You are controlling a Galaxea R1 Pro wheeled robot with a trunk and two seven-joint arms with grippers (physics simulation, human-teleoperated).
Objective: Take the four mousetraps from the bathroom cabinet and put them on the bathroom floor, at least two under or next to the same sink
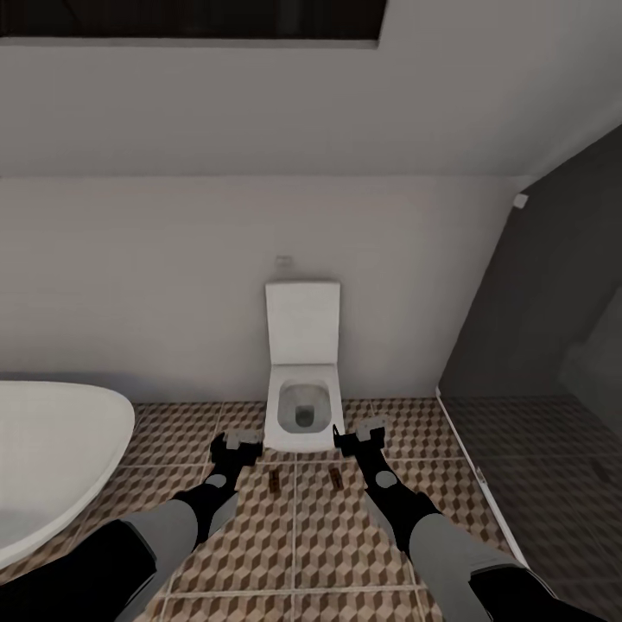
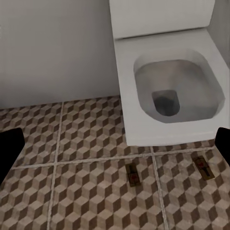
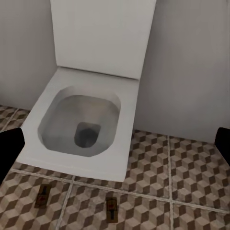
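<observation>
An open white toilet (image 1: 301, 406) stands beside a bathtub (image 1: 52, 458).

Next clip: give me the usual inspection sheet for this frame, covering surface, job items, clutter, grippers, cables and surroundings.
Surface: bathroom floor, cube-pattern tiles, pale grout.
Job's things: two mousetraps lie flat on the floor before the toilet, the left mousetrap and the right mousetrap, apart from each other.
Clutter: nothing seen.
Grippers: left gripper and right gripper open, empty, above the floor.
Cables: nothing seen.
Surroundings: white bathtub, dark glass partition, white wall.
</observation>
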